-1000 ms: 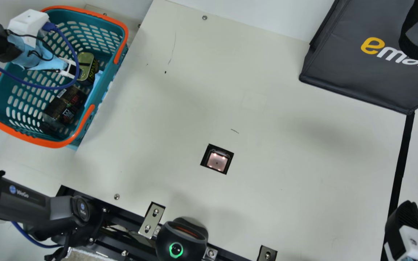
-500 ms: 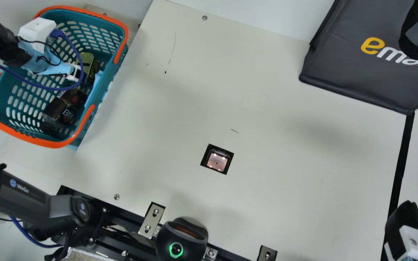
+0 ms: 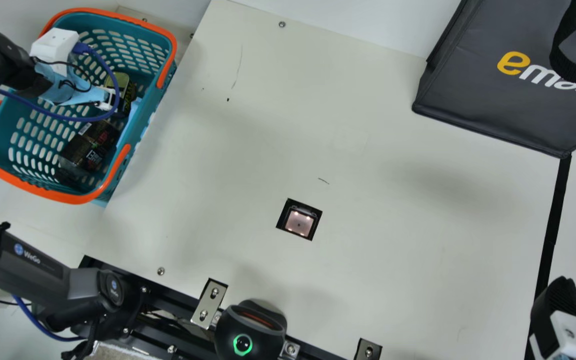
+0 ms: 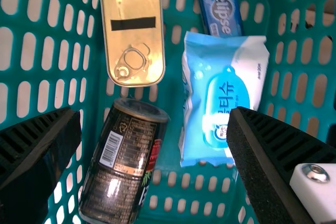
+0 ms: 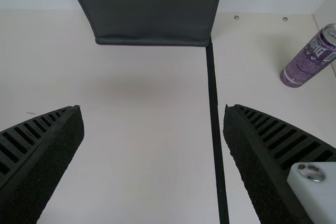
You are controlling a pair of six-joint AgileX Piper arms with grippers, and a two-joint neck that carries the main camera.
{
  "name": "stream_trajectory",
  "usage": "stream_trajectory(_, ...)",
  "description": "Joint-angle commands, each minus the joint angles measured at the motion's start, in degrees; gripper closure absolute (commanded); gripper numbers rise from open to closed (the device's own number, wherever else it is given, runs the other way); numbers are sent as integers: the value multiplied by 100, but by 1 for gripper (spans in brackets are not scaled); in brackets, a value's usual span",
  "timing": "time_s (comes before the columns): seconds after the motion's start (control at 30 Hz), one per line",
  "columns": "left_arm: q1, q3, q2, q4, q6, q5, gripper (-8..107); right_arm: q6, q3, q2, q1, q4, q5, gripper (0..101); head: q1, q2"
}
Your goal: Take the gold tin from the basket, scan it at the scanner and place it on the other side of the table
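Left fingers (image 3: 110, 103) wide | right fingers (image 3: 562, 297) wide | black can (image 4: 123, 169), wipes (image 4: 223, 95) near gold tin (image 4: 128, 43)

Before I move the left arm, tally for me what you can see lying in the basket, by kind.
Gold tin: 1
Black cylindrical container: 1
Light blue soft pouch: 1
Small dark blue pack: 1
Total in view: 4
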Motion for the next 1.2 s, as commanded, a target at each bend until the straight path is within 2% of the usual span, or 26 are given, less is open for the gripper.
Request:
stream_trajectory(0.0,-22,16,18,-16,-119,-146,9,0,0,0,0,0,0,6,-166,23)
stream_trajectory(0.33,-232,160,167,114,-869,-960,9,0,0,0,0,0,0,6,-166,23)
stream_trajectory(0.73,-535,354,505,774,-1901,-1934,9,0,0,0,0,0,0,6,-166,23)
stream_trajectory(1.17,-708,326,983,1018,-2353,-2511,9,0,0,0,0,0,0,6,-166,23)
